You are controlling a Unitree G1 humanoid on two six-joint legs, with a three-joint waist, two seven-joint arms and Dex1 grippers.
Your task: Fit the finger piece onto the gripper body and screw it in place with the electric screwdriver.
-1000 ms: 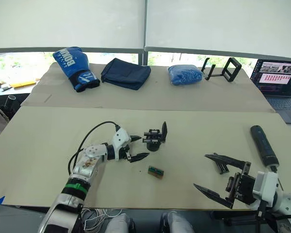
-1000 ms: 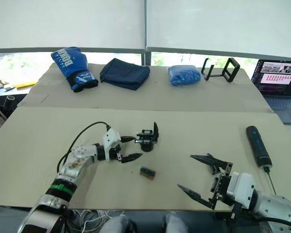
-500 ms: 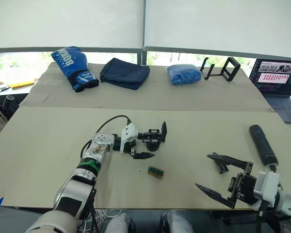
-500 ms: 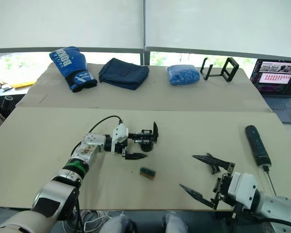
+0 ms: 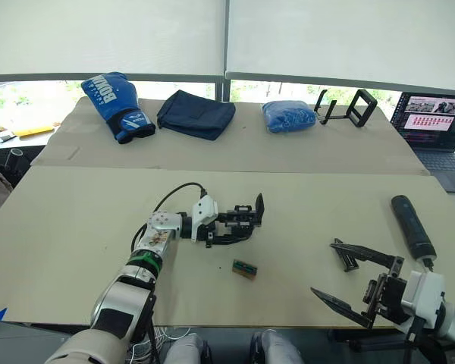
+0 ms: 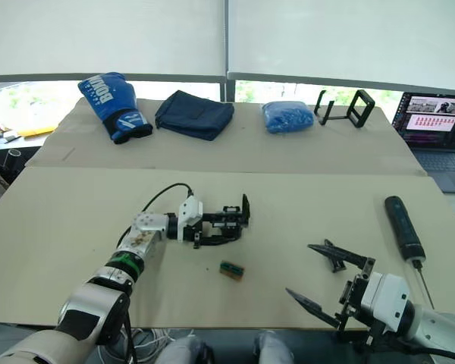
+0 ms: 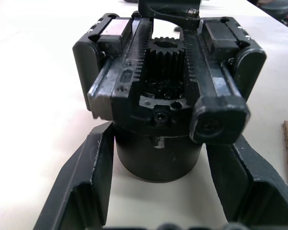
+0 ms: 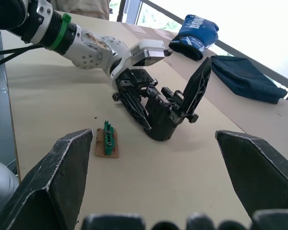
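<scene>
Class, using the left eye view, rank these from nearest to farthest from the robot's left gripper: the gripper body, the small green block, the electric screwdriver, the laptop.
1. gripper body: between the left gripper's fingers.
2. small green block: just toward the table's front edge.
3. electric screwdriver: far right of the table.
4. laptop: back right corner.

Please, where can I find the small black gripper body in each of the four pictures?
Left eye view: gripper body centre, between the left claw's fingers.
Right eye view: centre.
Left wrist view: close, central.
Right wrist view: centre.
Shared landmark: green block on the table nearby.
</scene>
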